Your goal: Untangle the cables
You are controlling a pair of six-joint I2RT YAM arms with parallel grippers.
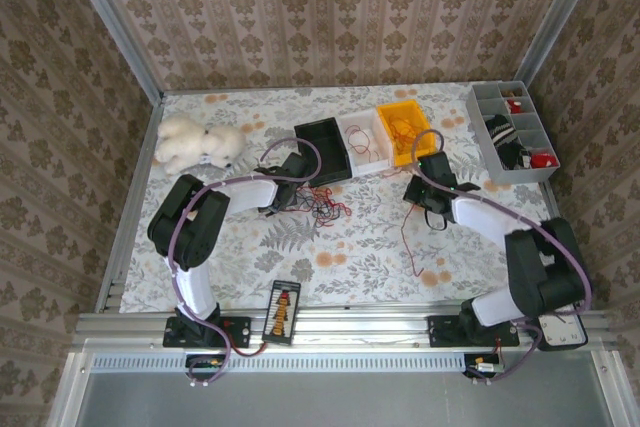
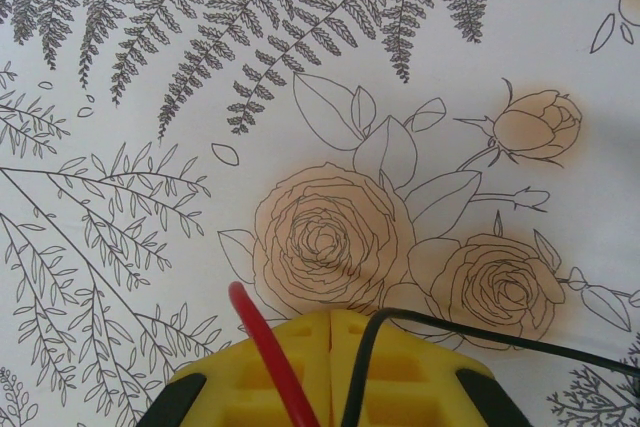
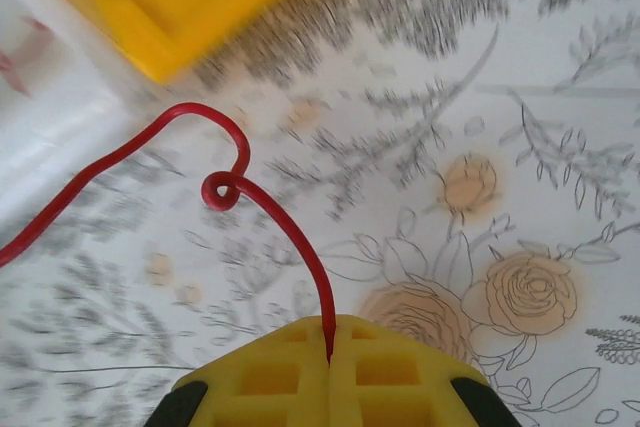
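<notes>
Yellow-tipped and pressed shut, the left gripper (image 2: 330, 317) is crossed by a red strand (image 2: 265, 347) and a dark strand (image 2: 358, 367); whether they are pinched cannot be told. The cables (image 1: 318, 199) are heaped on the floral table (image 1: 240, 247) just right of it, between the arms. Further right, a red cable (image 3: 195, 108) is clamped by the right gripper (image 3: 330, 322), near the yellow bin (image 1: 405, 132).

The cables (image 1: 320, 199) are red and black, the table cover (image 1: 370, 247) white with grey ferns and peach roses
</notes>
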